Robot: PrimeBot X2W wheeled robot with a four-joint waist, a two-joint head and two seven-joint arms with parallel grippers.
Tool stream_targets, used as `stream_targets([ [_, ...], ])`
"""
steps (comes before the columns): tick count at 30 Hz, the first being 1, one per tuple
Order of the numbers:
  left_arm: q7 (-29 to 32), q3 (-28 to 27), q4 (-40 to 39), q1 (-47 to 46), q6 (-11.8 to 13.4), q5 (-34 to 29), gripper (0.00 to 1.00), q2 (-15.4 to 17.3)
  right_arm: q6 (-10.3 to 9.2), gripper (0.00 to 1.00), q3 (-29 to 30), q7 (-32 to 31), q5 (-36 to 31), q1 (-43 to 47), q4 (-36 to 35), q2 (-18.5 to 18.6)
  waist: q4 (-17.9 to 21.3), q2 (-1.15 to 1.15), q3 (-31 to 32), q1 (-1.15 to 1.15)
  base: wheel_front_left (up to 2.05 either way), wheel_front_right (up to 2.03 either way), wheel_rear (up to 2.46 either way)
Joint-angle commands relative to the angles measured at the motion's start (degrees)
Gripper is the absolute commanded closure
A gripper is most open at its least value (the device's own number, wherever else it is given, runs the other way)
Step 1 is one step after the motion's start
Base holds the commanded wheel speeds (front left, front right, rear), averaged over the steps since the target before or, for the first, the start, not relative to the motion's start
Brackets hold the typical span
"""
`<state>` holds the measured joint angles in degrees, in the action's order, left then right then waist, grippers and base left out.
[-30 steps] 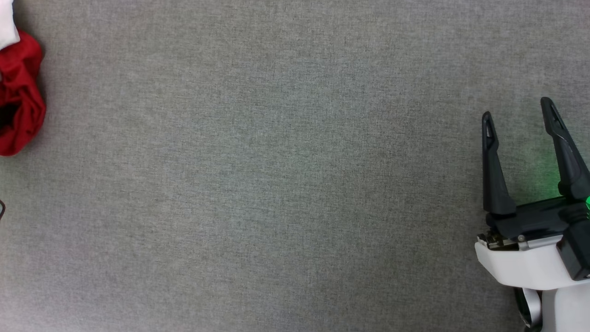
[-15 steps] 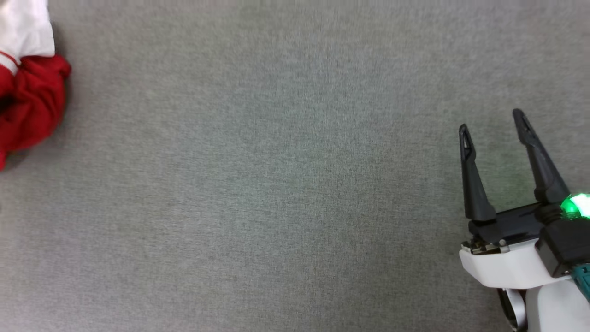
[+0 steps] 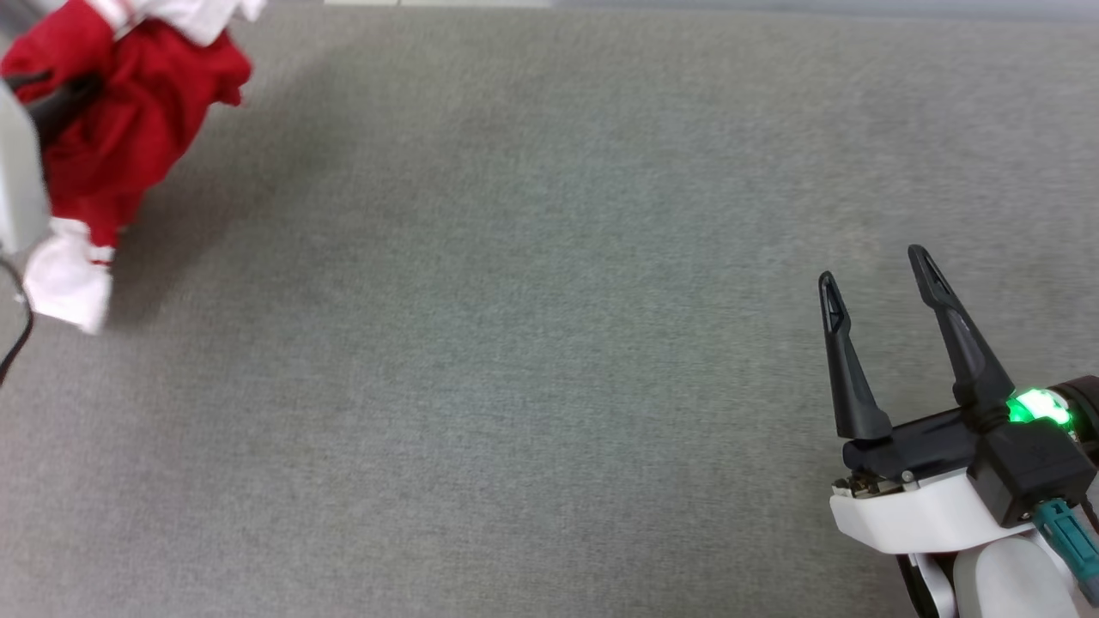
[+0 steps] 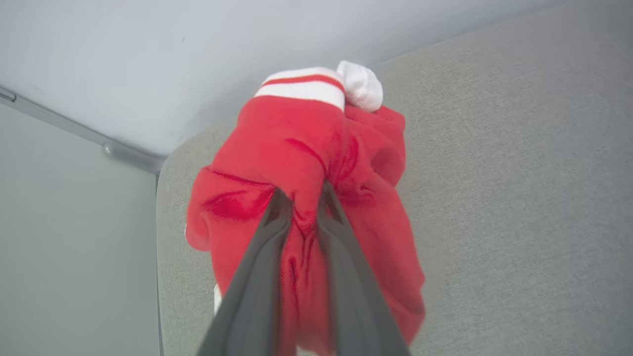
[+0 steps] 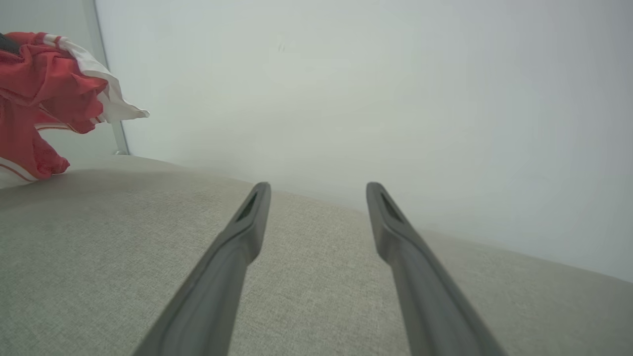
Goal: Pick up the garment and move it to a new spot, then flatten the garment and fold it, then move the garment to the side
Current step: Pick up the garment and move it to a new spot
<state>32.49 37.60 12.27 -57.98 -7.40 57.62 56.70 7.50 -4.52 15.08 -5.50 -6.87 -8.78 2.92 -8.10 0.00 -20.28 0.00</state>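
Bright, even, soft light is seen throughout. A diffuse shadow is cast on the grey table (image 3: 515,360) just right of the garment (image 3: 137,112), which is smeared by motion blur in the head view. The table's edge is bowed by wide-angle distortion in the right wrist view.

The right gripper (image 3: 871,266) has two tapering black fingers (image 3: 848,378), slotted near the tips, on a black bar (image 3: 910,442) above a white wrist shell (image 3: 910,519). A green light (image 3: 1035,405) glows beside a black block (image 3: 1026,468) with a teal plug (image 3: 1065,528). The left gripper (image 4: 302,193) has dark, slim fingers too.
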Motion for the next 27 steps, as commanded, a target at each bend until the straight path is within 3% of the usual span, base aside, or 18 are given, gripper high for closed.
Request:
stream_targets([
  [1, 0.1, 0.4, -0.9, -1.2, 0.0, -0.3, 1.00, -0.7, -0.02, 0.00, 0.0, 0.1, 0.5, 0.6, 0.2, -0.1, 1.3, 0.00, 1.5, 0.00, 0.00, 0.00, 0.00],
  [15, 4.2, 10.0, -11.6, -12.2, 0.0, -2.8, 1.00, -8.0, -0.02, 0.00, -0.8, 0.1, 4.3, 2.3, 1.6, -0.1, 9.9, 0.00, 7.2, 0.00, 0.00, 0.00, 0.00],
  [27, 2.1, 19.5, -14.1, -14.7, 0.0, -1.7, 1.00, -15.8, -0.02, 0.00, -0.5, 0.1, 5.4, 2.5, 2.1, -0.1, 15.2, 0.00, 7.3, 0.00, 0.00, 0.00, 0.00],
])
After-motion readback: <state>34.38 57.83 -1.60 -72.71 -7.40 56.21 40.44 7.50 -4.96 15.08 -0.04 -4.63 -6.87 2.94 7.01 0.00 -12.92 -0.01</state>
